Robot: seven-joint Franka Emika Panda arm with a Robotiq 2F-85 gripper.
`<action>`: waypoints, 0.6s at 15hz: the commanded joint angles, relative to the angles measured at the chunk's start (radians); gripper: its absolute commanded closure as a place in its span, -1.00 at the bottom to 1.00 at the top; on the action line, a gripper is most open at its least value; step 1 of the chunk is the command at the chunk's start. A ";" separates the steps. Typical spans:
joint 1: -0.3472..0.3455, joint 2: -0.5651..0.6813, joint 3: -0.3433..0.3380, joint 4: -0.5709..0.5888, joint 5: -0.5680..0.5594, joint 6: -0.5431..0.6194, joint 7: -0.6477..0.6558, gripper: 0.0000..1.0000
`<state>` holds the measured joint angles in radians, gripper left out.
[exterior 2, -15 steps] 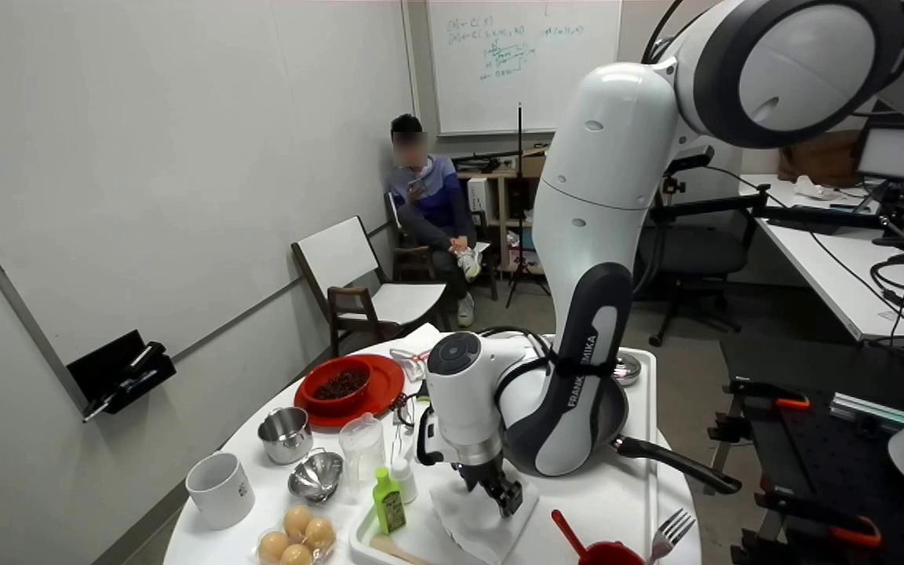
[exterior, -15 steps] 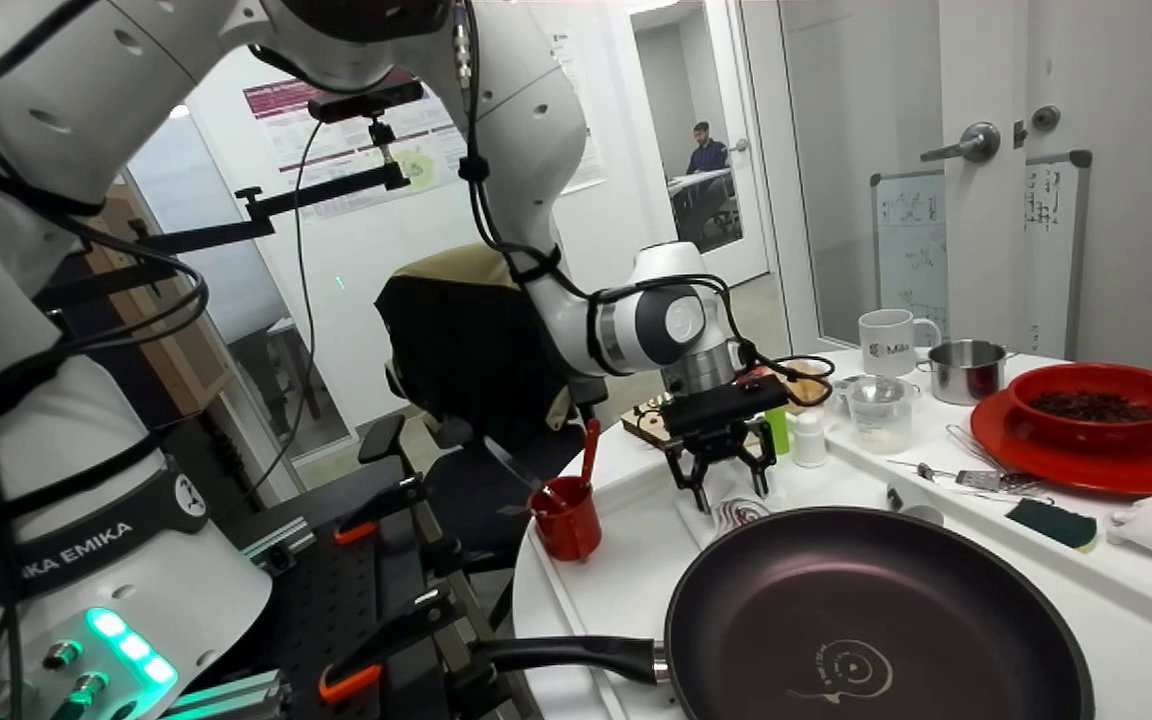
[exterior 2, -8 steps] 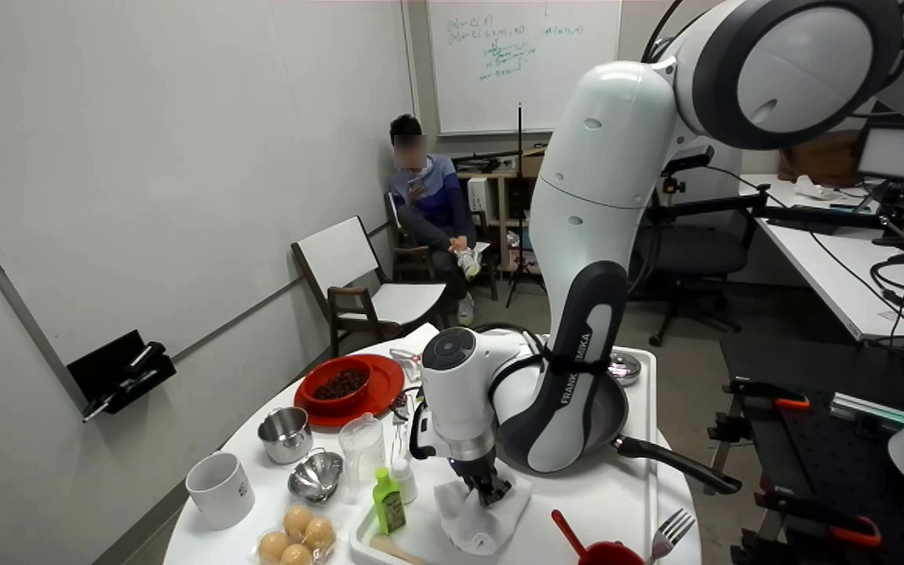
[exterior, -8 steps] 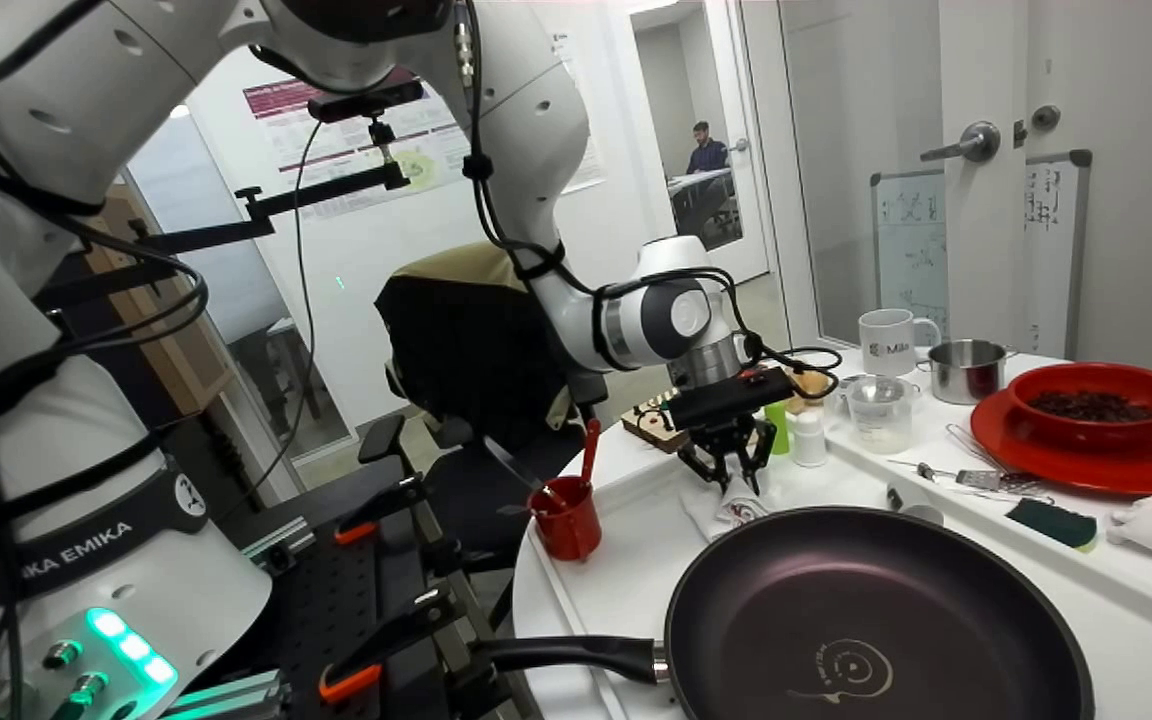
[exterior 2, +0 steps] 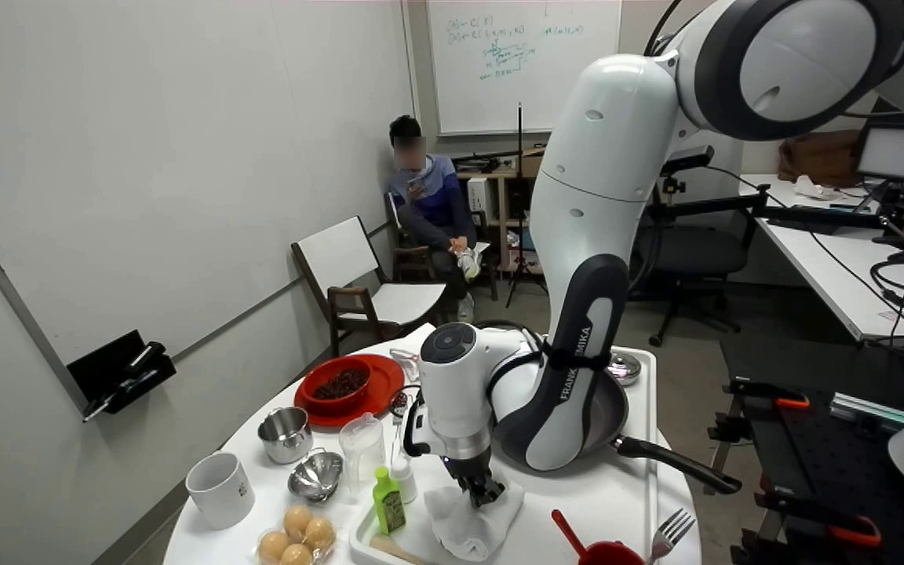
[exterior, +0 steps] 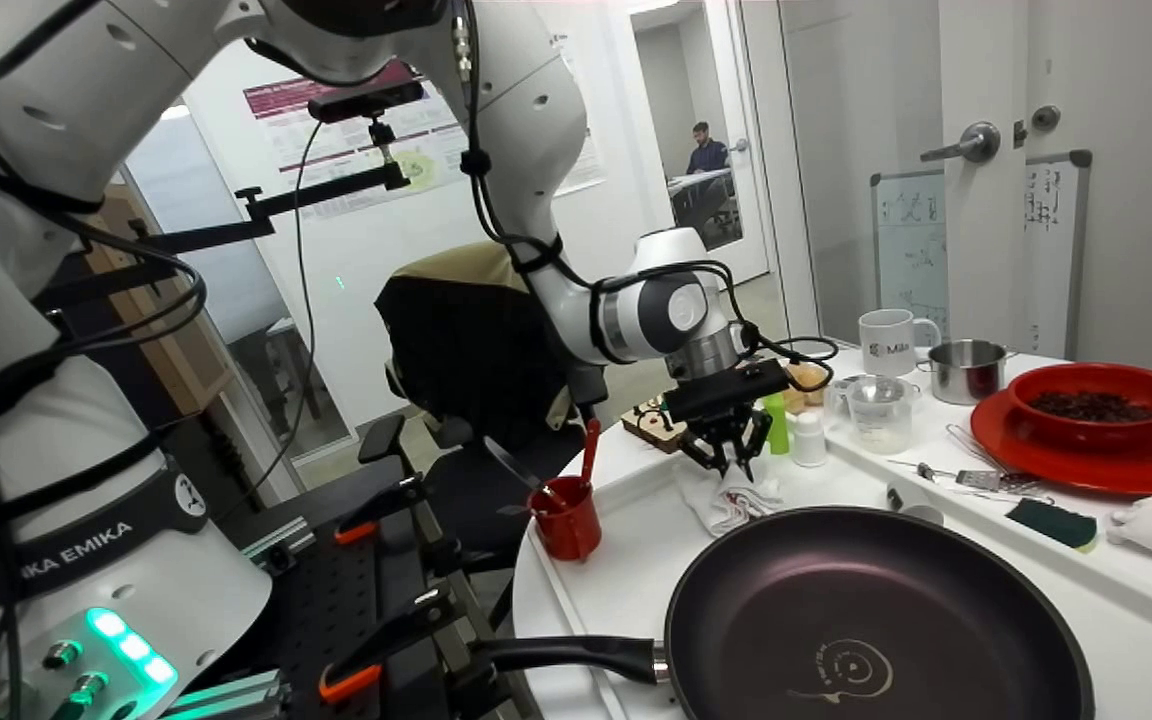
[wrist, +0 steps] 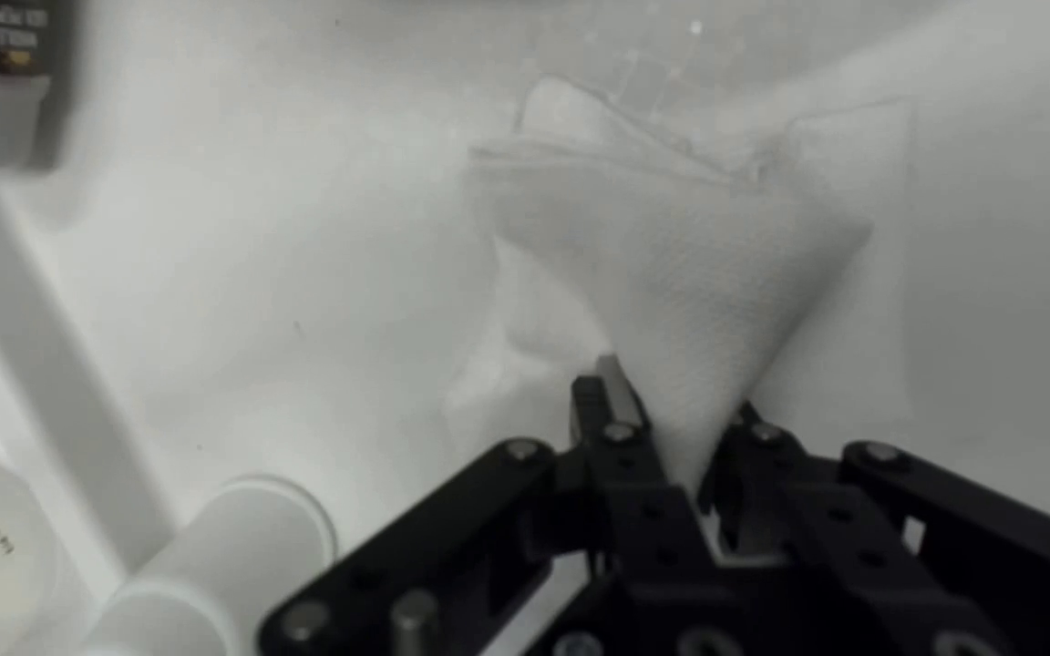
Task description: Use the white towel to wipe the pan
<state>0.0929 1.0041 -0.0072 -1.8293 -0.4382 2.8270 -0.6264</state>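
The white towel (wrist: 671, 246) lies crumpled on the white tray, its middle drawn up into a fold between the fingers of my gripper (wrist: 678, 392) in the wrist view. The gripper is shut on that fold; the towel's outer parts still rest on the tray. In an exterior view the towel (exterior: 711, 502) sits just beyond the rim of the large dark pan (exterior: 836, 600), whose handle points toward the robot base. Another exterior view has the gripper (exterior 2: 485, 501) low over the towel (exterior 2: 464, 532), while the arm hides much of the pan (exterior 2: 607, 416).
A red cup (exterior: 568, 520) with utensils stands near the tray's edge. Close to the gripper are a green bottle (exterior 2: 391, 506) and a white shaker (exterior 2: 403, 480). Farther off are a measuring cup (exterior: 879, 415), a dark green sponge (exterior: 1051, 523) and a red plate (exterior: 1006, 460) under a bowl.
The jaws were open above the towel a second ago and have closed, gathering it into a bunch. Gripper and towel have then shifted slightly away from the pan.
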 commanded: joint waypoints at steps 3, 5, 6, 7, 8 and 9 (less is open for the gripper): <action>-0.108 -0.162 0.108 -0.147 0.008 0.038 -0.021 0.85; -0.126 -0.219 0.111 -0.194 0.014 0.061 -0.001 0.85; -0.131 -0.246 0.106 -0.217 0.017 0.075 0.013 0.85; -0.141 -0.270 0.107 -0.239 0.022 0.087 0.017 0.85; -0.153 -0.295 0.109 -0.262 0.025 0.100 0.017 0.85; -0.160 -0.321 0.105 -0.287 0.025 0.117 0.022 0.85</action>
<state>-0.0373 0.7832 0.0915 -2.0071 -0.4286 2.8920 -0.6207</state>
